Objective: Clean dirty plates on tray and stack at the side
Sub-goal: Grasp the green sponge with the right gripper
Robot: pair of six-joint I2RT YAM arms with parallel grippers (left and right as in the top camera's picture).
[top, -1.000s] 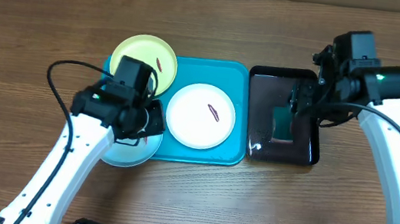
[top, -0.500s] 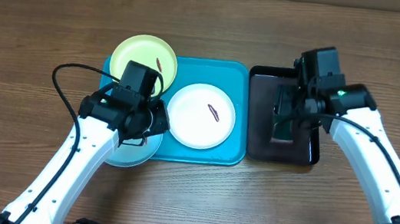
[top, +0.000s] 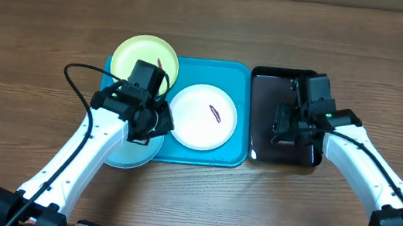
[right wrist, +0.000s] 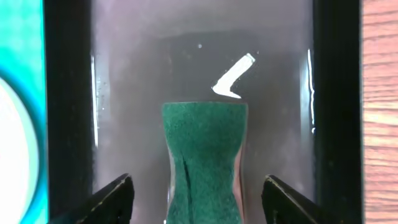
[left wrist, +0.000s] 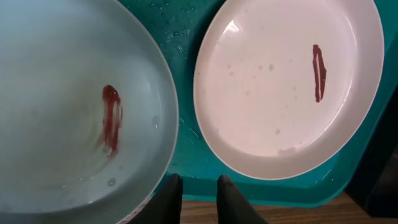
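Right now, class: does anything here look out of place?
Yes. The yellow plate overhangs the tray's far-left corner and the light blue plate overhangs its near-left corner; only the white plate lies wholly inside.

Bare black tray (right wrist: 124,93) lies open either side of the green sponge (right wrist: 204,149), hemmed by the tray's raised walls.

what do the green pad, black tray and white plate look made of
The green pad: likely scouring sponge, matte, fuzzy texture, pinched waist. The black tray: probably plastic, glossy, with bright reflections. The white plate: smooth plastic or ceramic, slight sheen; cannot tell which.
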